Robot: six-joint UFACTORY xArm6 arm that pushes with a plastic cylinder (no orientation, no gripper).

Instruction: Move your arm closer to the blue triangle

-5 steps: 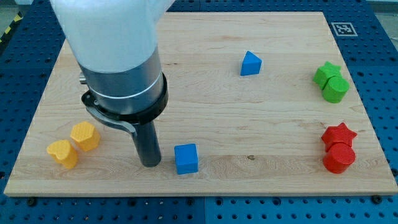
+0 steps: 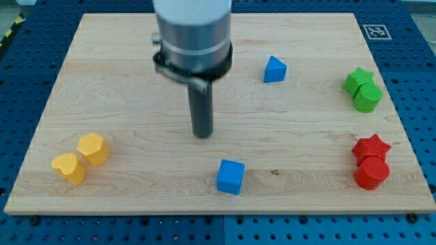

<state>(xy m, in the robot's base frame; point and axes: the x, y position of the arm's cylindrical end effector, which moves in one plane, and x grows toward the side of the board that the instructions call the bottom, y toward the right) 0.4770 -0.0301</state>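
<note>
The blue triangle (image 2: 274, 69) sits on the wooden board (image 2: 122, 75) right of centre, near the view's top. My tip (image 2: 202, 135) rests on the board near its middle, to the lower left of the blue triangle and well apart from it. A blue cube (image 2: 231, 177) lies below and slightly right of my tip, tilted, not touching it.
A green star (image 2: 357, 79) and a green cylinder (image 2: 368, 97) sit at the right edge. A red star (image 2: 371, 146) and a red cylinder (image 2: 371, 172) lie below them. Two yellow blocks (image 2: 92, 148) (image 2: 69, 167) sit at the lower left.
My tip has moved up and to the right, away from the lower left area and nearer the blue triangle. The blue cube has shifted right and turned.
</note>
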